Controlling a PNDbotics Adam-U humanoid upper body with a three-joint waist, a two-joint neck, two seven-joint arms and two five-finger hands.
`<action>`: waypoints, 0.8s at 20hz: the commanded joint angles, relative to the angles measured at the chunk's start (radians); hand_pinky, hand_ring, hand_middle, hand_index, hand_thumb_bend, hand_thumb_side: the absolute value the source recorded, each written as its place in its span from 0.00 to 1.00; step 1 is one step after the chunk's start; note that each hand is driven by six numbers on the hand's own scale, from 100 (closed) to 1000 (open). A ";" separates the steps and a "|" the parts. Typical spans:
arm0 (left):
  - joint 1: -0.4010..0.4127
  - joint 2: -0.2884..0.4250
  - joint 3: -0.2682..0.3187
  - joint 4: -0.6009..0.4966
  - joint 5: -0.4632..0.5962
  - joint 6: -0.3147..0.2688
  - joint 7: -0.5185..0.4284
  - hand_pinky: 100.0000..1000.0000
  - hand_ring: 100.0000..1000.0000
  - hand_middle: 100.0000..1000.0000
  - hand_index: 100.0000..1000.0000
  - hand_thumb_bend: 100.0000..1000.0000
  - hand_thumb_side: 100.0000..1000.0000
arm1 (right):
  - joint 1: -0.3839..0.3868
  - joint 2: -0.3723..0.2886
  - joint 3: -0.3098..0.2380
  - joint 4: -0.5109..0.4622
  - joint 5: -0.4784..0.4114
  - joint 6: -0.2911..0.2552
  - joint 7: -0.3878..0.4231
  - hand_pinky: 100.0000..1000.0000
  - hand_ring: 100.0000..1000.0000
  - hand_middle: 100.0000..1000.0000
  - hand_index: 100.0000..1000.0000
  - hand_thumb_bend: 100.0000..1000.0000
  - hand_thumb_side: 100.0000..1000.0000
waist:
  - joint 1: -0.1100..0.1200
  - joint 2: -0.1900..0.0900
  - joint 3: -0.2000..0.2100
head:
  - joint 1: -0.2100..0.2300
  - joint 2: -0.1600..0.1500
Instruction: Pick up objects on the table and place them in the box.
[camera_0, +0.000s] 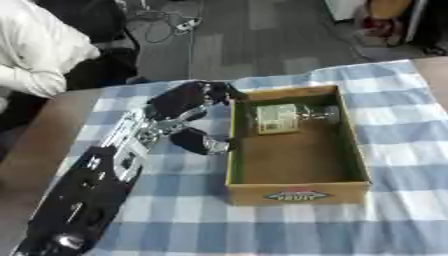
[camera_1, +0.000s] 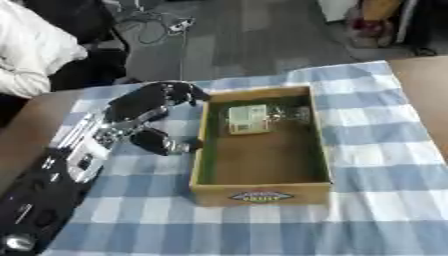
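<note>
Robot hand (camera_0: 188, 102) of the left arm hangs just beside the box's (camera_0: 350, 145) left wall, its fingers (camera_0: 219, 91) bent near the far left corner and its thumb (camera_0: 199, 142) pointing at the wall; it grasps nothing. Blue and white checked cloth (camera_0: 402, 150) covers the brown surface (camera_0: 44, 135). Beyond it lies grey floor (camera_0: 254, 35) with tangled cables (camera_0: 162, 22). Inside the box, a clear bottle (camera_0: 293, 117) with a pale label lies on its side at the far end, just right of the fingers, not touching them.
</note>
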 joint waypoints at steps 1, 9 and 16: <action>0.043 -0.003 0.055 -0.175 0.177 0.109 0.061 0.63 0.53 0.70 0.94 0.34 0.70 | 0.014 -0.034 -0.022 -0.016 0.022 0.003 -0.020 0.47 0.41 0.48 0.75 0.00 0.96 | -0.015 -0.017 0.015 | -0.024 0.002; 0.083 -0.026 0.089 -0.401 0.338 0.180 0.157 0.57 0.49 0.66 0.93 0.33 0.67 | 0.076 -0.044 -0.031 -0.016 0.052 0.008 -0.028 0.46 0.41 0.47 0.76 0.00 0.96 | -0.077 -0.014 0.073 | -0.052 0.030; 0.098 -0.043 0.088 -0.416 0.344 0.202 0.157 0.57 0.49 0.67 0.93 0.32 0.68 | 0.094 -0.052 -0.015 -0.016 0.051 0.014 0.014 0.46 0.40 0.47 0.76 0.00 0.97 | -0.092 -0.016 0.096 | -0.051 0.053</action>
